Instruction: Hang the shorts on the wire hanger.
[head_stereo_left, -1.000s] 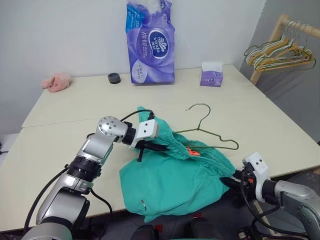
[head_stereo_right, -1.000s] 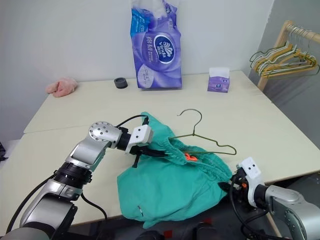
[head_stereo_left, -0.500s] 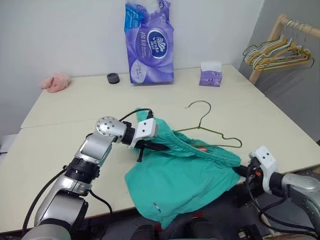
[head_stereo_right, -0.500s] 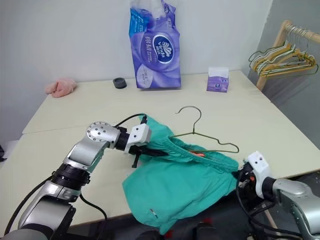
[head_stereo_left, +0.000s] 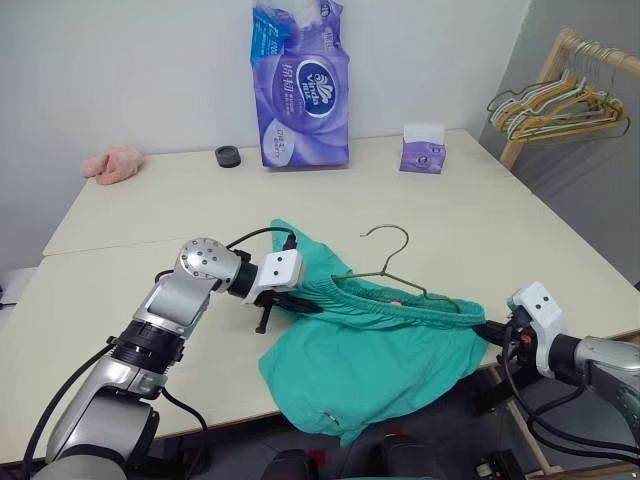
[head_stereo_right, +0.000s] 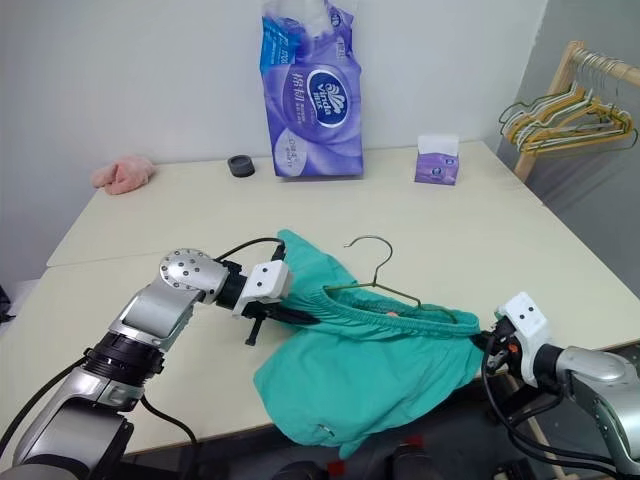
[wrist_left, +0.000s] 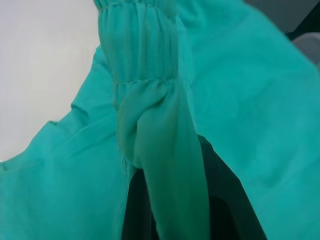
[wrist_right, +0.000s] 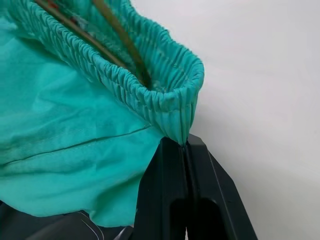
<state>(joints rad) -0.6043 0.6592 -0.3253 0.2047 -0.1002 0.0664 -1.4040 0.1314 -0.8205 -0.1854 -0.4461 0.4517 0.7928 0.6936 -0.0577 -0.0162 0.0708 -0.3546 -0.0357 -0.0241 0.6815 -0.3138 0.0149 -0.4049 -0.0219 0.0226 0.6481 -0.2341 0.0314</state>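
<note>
Head views: shorts (head_stereo_left: 375, 355) lie at the near edge of the worktop (head_stereo_left: 150, 210), waistband stretched into a long band between the two hands, legs drooping over the front edge. Left hand (head_stereo_left: 300, 303) is clamped on the waistband's left end; right hand (head_stereo_left: 492, 330) is pinched on its right end, just off the worktop corner. Wire hanger (head_stereo_left: 385, 262) sits with its lower part inside the waistband opening, hook sticking up and back out of the cloth, clear of both hands. Far back on the worktop: purple tissue pack (head_stereo_left: 300, 85) upright against the wall, small black roll (head_stereo_left: 228, 156) just left of it, small purple tissue box (head_stereo_left: 422, 149) to the right, pink cloth lump (head_stereo_left: 112, 163) at the far left edge. Bunch of hangers (head_stereo_left: 555, 105) on a wooden rack off to the right, well apart from the worktop

Left wrist view: gathered waistband runs down into a bunched twist of green cloth between the dark fingers (wrist_left: 136, 210); hand closed on the shorts, cloth all around

Right wrist view: black fingers (wrist_right: 165, 195) pressed together, nipping the folded tip of the elastic waistband; hanger wire (wrist_right: 122, 42) runs inside the waistband loop, pale worktop beside it
</note>
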